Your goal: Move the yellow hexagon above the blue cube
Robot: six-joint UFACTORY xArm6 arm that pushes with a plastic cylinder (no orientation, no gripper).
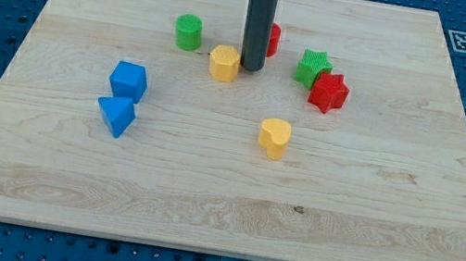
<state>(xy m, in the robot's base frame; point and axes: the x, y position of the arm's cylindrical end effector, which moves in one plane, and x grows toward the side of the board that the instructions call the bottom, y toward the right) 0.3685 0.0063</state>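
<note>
The yellow hexagon (223,62) lies on the wooden board, up from the middle. My tip (250,68) stands right beside its right edge, touching or nearly so. The blue cube (128,80) sits to the lower left of the hexagon, about a hundred pixels away. A blue triangular block (115,115) lies just below the cube.
A green cylinder (189,32) stands up and left of the hexagon. A red block (273,39) is partly hidden behind the rod. A green star (313,67) and a red star (328,92) touch at the right. A yellow heart-like block (275,137) lies below the middle.
</note>
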